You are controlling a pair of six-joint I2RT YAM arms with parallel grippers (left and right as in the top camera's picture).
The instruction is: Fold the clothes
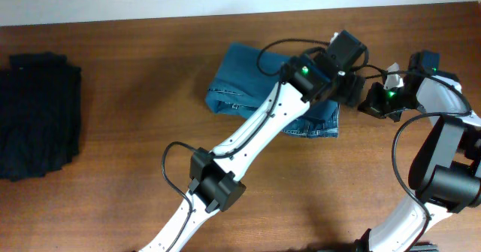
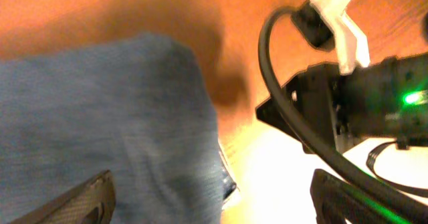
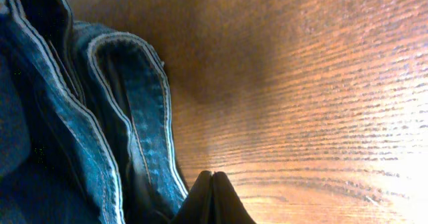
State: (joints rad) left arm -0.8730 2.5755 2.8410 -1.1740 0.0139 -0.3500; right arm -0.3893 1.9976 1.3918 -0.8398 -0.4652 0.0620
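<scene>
Left gripper (image 2: pixel 214 200) hovering spread wide over an edge of the folded jeans (image 1: pixel 240 79) lying on the bench (image 1: pixel 135 132), right gripper (image 3: pixel 212 197) pressed together, sitting just beside those jeans.

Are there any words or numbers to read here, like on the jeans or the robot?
No text can be read in any view.
The jeans show only stitching, no label in sight.
The black clothes pile and wooden table are plain.
The left arm and right arm show no writing.
</scene>
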